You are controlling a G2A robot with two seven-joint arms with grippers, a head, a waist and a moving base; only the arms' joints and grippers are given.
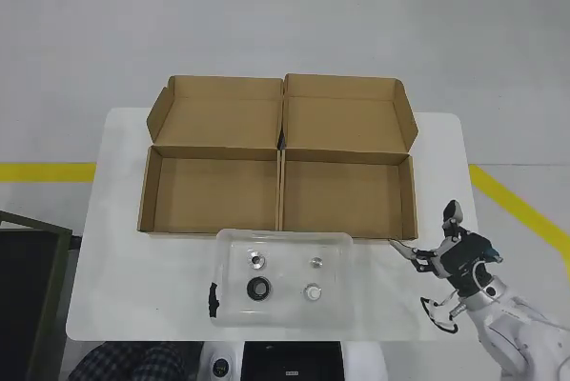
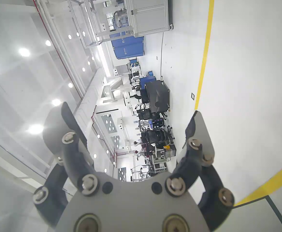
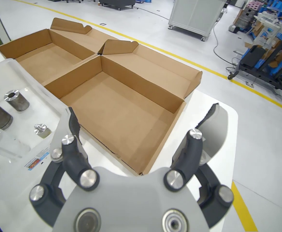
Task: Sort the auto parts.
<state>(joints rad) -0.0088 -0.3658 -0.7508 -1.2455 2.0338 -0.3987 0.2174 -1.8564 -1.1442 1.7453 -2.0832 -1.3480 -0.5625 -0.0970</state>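
- Watching the clear tray [image 1: 280, 322] on the white table [image 1: 113, 238]; I use it as my reference for every place below. It holds four auto parts, each standing apart from the others.
- Bored steel cylinder [image 1: 255, 258]: far left quarter of the tray. I see it upright in the right wrist view, with the bore facing up.
- Dark bushing [image 1: 258, 289]: near left quarter of the tray, just beside the cylinder on the robot's side.
- Small stepped metal part [image 1: 315, 262]: far right quarter of the tray, close to the tray's right wall.
- White part [image 1: 312, 292]: near right quarter of the tray, just beside the stepped part on the robot's side.
- Black piece [image 1: 213, 301]: on the tray's left rim. I cannot tell what it is.
- Left box [image 1: 209, 195] and right box [image 1: 342, 198]: open cardboard boxes side by side against the tray's far edge. They touch each other along one wall, and their lids are folded back away from the tray.
- Right gripper [image 1: 411, 274]: hangs over the table off the tray's right end, near the right box's nearest corner. Its fingers are spread wide with nothing between them.
- Left gripper [image 2: 130, 109]: its fingers are also spread apart and hold nothing. It faces a hall floor with a yellow floor line [image 2: 205, 49], and I cannot tell where it sits relative to the tray.
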